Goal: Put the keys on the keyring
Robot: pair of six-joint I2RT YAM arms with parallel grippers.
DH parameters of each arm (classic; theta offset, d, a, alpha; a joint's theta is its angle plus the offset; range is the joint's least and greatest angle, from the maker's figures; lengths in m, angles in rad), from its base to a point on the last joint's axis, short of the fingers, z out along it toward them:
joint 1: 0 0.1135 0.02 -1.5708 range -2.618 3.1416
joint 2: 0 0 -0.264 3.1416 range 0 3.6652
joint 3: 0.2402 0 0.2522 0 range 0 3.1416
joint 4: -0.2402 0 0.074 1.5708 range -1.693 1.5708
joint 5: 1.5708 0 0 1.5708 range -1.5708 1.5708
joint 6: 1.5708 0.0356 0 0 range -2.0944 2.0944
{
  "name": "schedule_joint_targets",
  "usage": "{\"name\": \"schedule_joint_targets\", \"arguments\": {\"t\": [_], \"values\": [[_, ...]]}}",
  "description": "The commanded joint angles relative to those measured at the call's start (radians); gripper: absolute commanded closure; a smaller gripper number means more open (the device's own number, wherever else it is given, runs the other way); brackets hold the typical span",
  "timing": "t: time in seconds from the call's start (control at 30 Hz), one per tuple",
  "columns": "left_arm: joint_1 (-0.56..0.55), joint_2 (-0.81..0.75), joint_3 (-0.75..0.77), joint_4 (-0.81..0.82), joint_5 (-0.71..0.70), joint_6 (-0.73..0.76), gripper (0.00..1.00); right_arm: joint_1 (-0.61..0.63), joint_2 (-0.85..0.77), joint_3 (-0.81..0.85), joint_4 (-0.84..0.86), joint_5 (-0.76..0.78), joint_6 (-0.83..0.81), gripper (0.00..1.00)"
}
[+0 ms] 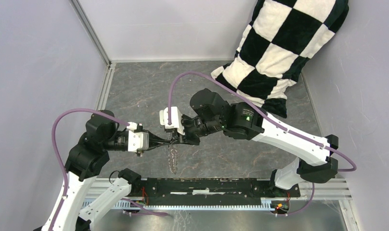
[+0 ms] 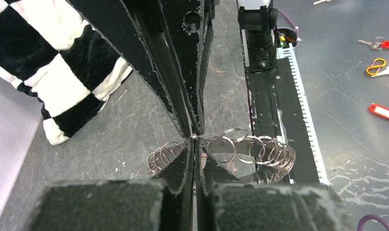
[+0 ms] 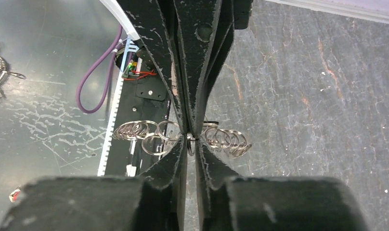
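Observation:
The keyring (image 1: 172, 159) is a metal ring hung with several small silvery loops. It hangs between the two grippers, above the grey table near its front edge. My left gripper (image 1: 167, 140) and right gripper (image 1: 177, 138) meet tip to tip on it. In the left wrist view my left gripper (image 2: 195, 140) is shut on the keyring (image 2: 260, 149), with loops spreading to both sides. In the right wrist view my right gripper (image 3: 191, 140) is shut on the keyring (image 3: 226, 139), pinching a loop between its tips. The two black-headed keys are not in view.
A black-and-white checkered pillow (image 1: 284, 48) lies at the back right of the table. A black rail (image 1: 207, 185) runs along the near edge. Beyond it, on a lower surface, lie red key tags (image 2: 382, 111), an orange clip (image 2: 375, 66) and a purple cable (image 3: 94, 82).

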Motion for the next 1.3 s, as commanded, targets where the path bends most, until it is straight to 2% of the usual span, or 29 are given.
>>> {"name": "schedule_joint_targets", "arguments": {"t": [0.0,0.07,0.23,0.33,0.43,0.53,0.7,0.77,0.9,1.03,1.17,1.27], "values": [[-0.003,-0.001,0.034,0.02,0.02,0.042,0.98,0.007,0.009,0.049,-0.017,0.031,-0.018,0.91],[-0.003,-0.001,0.036,0.019,0.024,0.042,0.98,0.006,0.012,0.051,-0.016,0.039,-0.018,1.0],[-0.003,0.004,0.046,0.015,0.029,0.04,0.96,0.008,0.015,0.034,0.008,0.034,-0.011,1.0],[-0.003,0.003,0.056,0.016,0.025,0.027,0.78,0.004,-0.039,-0.045,0.105,0.046,0.006,1.0],[-0.003,0.002,0.065,0.017,0.024,0.006,0.62,-0.007,-0.148,-0.189,0.292,0.025,0.032,1.0],[-0.003,-0.003,0.068,0.018,0.032,-0.004,0.61,-0.035,-0.255,-0.328,0.467,-0.028,0.077,1.0],[-0.003,-0.005,0.065,0.019,0.048,0.006,0.61,-0.079,-0.319,-0.434,0.62,-0.112,0.153,1.0],[-0.003,-0.004,0.065,0.017,0.057,0.024,0.58,-0.087,-0.345,-0.488,0.698,-0.137,0.193,1.0],[-0.003,-0.013,0.055,0.117,0.05,-0.025,0.55,-0.096,-0.377,-0.6,0.88,-0.166,0.266,1.0],[-0.003,-0.065,0.012,0.273,-0.014,-0.104,0.49,-0.096,-0.391,-0.668,1.003,-0.174,0.334,1.0],[-0.003,-0.082,0.004,0.291,-0.038,-0.094,0.36,-0.098,-0.398,-0.705,1.103,-0.169,0.366,1.0],[-0.003,-0.081,0.014,0.291,-0.015,-0.086,0.35,-0.097,-0.401,-0.734,1.18,-0.165,0.394,1.0]]}}
